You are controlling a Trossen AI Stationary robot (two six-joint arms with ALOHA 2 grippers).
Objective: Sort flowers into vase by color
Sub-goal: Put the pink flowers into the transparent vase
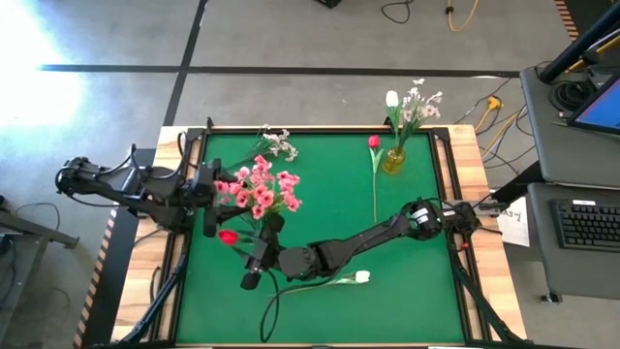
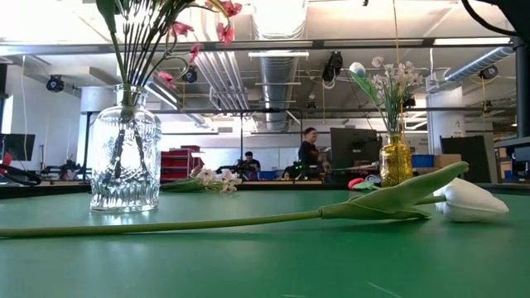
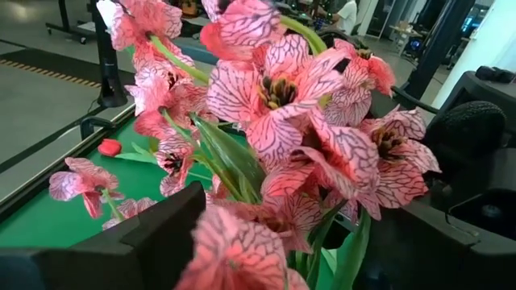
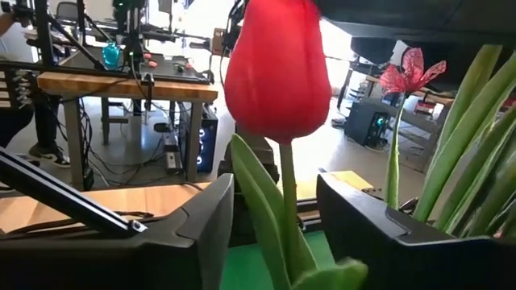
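From above you see the green table (image 1: 320, 223) with the pink blossom sprays (image 1: 260, 190) standing left of centre, their vase hidden under the blooms; the left gripper (image 1: 207, 199) sits at their nine o'clock, its fingers masked by petals; the right gripper (image 1: 254, 260) reaches in at six o'clock, beside a red tulip (image 1: 228, 236); a white tulip (image 1: 360, 277) lies at five o'clock, another red tulip (image 1: 374, 142) lies beside the yellow vase (image 1: 393, 160) of white flowers at one o'clock.

At table level you get the clear glass vase (image 2: 125, 162) on the left, blooms cut off by the frame's top; the white tulip lies across the front; neither gripper shows; a workshop with people lies behind.

Your left wrist shows wide-spread fingers (image 3: 145, 242) flanking the pink sprays, contact unclear.

Your right wrist shows fingers (image 4: 201, 229) parted, the red tulip's stem standing between them, not clearly pinched.
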